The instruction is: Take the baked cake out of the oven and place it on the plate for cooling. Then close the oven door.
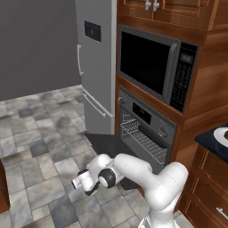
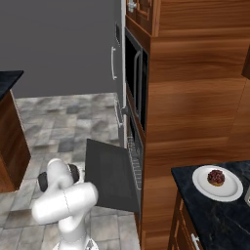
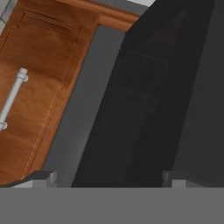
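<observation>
Pincer [image 3: 107, 177] spread wide, gripping nothing, low beside the lowered oven door [image 2: 110, 176]. Beyond, oven [image 1: 147, 129] gaping, rack bare. Farther right, baked cake [image 2: 216, 177] sitting on the plate [image 2: 232, 191] on the counter [image 2: 215, 219].

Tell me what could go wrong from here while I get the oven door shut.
1. The oven door hangs partly open and the open claw sits low against it; pushing off-centre could make it slip off the panel.
2. The elbow is near the door edge and may snag as it swings up.
</observation>
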You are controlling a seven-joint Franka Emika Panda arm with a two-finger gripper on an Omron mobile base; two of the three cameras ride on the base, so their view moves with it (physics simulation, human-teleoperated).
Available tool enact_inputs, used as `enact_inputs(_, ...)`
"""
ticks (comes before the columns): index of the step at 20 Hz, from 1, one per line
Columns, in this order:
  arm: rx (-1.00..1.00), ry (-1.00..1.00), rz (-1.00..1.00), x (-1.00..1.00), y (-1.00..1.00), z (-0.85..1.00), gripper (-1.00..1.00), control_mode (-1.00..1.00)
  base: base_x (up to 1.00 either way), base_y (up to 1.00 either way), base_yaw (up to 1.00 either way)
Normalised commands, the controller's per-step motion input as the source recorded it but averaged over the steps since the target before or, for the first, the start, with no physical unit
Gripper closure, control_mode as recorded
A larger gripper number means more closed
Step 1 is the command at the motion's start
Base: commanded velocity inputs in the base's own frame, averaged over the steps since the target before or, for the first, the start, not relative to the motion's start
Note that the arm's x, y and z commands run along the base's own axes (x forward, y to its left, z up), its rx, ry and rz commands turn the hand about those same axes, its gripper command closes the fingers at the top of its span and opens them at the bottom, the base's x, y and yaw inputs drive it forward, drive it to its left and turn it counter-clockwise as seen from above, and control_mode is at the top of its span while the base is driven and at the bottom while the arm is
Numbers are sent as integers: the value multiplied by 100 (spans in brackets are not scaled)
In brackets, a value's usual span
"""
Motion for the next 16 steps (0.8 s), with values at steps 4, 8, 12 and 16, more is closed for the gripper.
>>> enact_inputs(4,-14,0,-7,21,-10,-24,-100,-100,0,0,0)
enact_inputs(8,-14,0,-9,17,-21,-10,-100,-100,0,0,0)
enact_inputs(12,-14,0,-12,16,-42,0,-100,-100,0,0,0)
enact_inputs(16,-15,0,-14,19,-56,8,-100,-100,0,0,0)
